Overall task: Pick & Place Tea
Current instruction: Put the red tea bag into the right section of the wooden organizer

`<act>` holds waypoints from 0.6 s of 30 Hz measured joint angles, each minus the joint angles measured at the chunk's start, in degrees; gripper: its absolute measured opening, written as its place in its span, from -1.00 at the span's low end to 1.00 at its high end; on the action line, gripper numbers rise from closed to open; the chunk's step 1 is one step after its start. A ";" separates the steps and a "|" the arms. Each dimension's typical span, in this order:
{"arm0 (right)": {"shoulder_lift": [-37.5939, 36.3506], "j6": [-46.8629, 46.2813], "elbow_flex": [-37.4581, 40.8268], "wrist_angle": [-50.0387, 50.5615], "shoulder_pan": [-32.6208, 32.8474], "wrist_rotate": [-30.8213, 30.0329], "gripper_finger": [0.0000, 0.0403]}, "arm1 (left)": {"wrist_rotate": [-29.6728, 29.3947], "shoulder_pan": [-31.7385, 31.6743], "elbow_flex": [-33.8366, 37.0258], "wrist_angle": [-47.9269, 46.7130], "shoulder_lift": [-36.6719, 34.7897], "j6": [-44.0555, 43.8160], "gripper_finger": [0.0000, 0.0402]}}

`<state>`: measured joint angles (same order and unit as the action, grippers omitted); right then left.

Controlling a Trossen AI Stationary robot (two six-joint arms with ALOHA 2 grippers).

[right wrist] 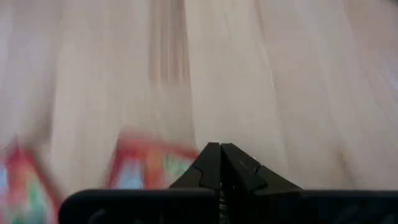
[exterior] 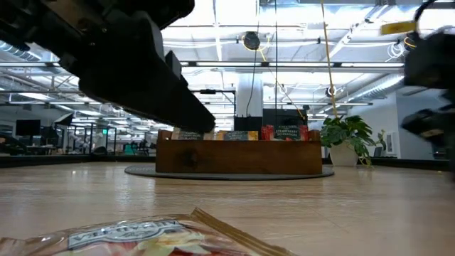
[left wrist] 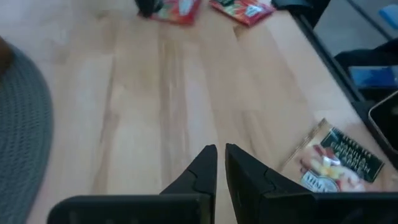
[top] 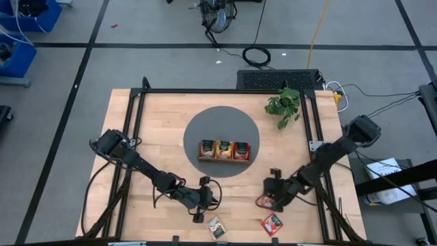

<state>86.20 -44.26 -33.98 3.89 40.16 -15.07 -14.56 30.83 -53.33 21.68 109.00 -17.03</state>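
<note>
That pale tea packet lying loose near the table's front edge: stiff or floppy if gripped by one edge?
The pale tea packet lies flat and thin on the wood, so it is probably light and would slide if nudged. In the low view one corner lifts slightly, suggesting creased foil or paper that would likely droop a little when pinched.

**Table-level look: packet up close, tray dead ahead**

Right at your lens, a tea packet (exterior: 135,238) lies flat on the wooden table (exterior: 341,206), blurred, its label unreadable. Above it, a big dark arm (exterior: 121,64) slants down from the upper left. Straight ahead sits the wooden tray (exterior: 238,156) on a grey round mat (exterior: 142,171), packets (exterior: 284,132) standing up over its rim. Just right of the tray, the leafy plant (exterior: 346,135). At the far right edge, another dark arm (exterior: 430,78), blurred.
</note>
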 joint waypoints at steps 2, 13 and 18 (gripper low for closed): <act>3.02 1.82 -0.15 -4.65 -2.11 -0.13 -1.00 | 0.69 -0.33 -0.49 2.01 1.36 0.24 -0.81; -0.79 16.50 -6.14 -3.21 -5.52 -4.32 -1.00 | 2.36 -1.55 -2.48 2.35 3.03 2.31 -0.81; -5.55 10.51 -10.37 12.14 -3.04 -7.23 -1.00 | 2.34 -1.49 -2.48 1.98 3.03 2.08 -0.81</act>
<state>80.65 -33.76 -44.35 16.03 37.11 -22.30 -12.23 29.34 -55.81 23.66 112.03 -14.95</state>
